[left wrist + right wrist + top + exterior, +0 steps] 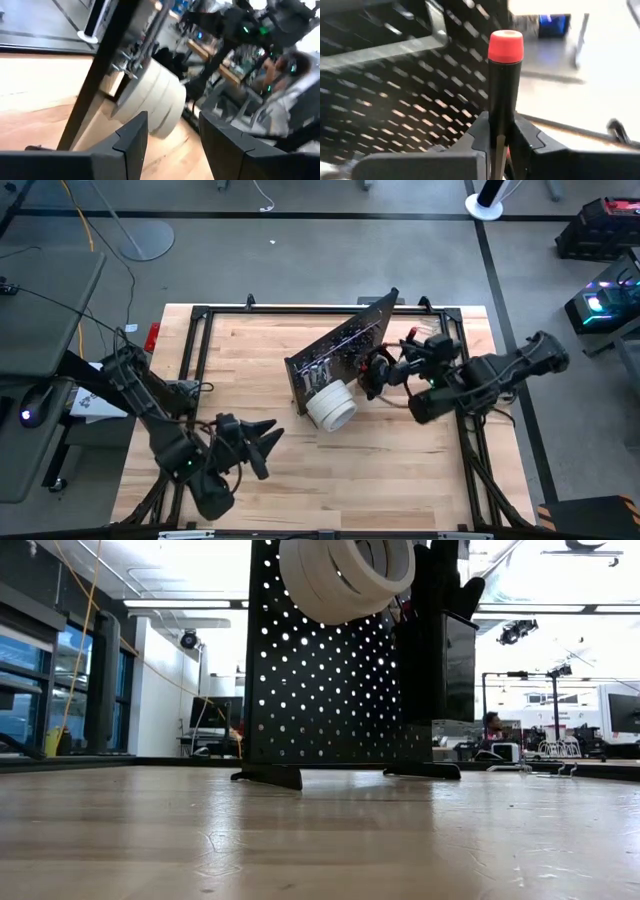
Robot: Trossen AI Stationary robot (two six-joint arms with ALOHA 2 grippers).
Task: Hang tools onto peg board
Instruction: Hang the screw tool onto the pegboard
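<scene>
The right tool (499, 145) grips a red-capped screwdriver (504, 85) just beside the peg board (345, 345), near its hung tape rolls (331, 405). Keep the shaft upright and lower it slowly. The left tool (262, 442) stands open, well clear of the board.

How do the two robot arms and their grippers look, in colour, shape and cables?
Both arms are dark with chunky jointed segments. The left gripper has two black wedge-shaped fingers. The right gripper is black too; green lights glow on that arm, and dark cables run along it.
</scene>
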